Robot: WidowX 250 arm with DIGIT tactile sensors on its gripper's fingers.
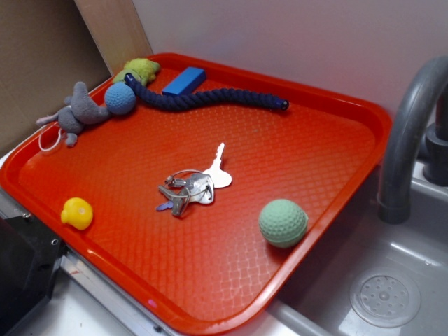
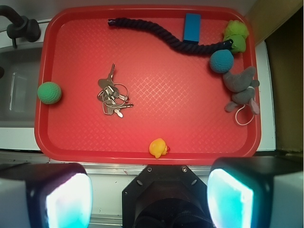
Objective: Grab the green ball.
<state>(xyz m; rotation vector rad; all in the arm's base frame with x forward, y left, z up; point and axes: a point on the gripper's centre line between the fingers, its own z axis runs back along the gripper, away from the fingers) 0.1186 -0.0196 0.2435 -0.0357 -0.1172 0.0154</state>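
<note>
Beside the red tray (image 1: pixel 364 119), the grey faucet (image 1: pixel 409 133) ran off the exterior view's right edge. In the wrist view, the gripper (image 2: pixel 149 199) was blurred and cropped below the tray.

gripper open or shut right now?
Open: in the wrist view the gripper has its two fingers wide apart, nothing between them, high above the red tray.

red tray (image 1: pixel 364 119) | green ball (image 1: pixel 283 222) | keys (image 1: pixel 190 186) | rope (image 1: pixel 210 98) | blue block (image 1: pixel 184 80) | duck (image 1: pixel 77 213)
</note>
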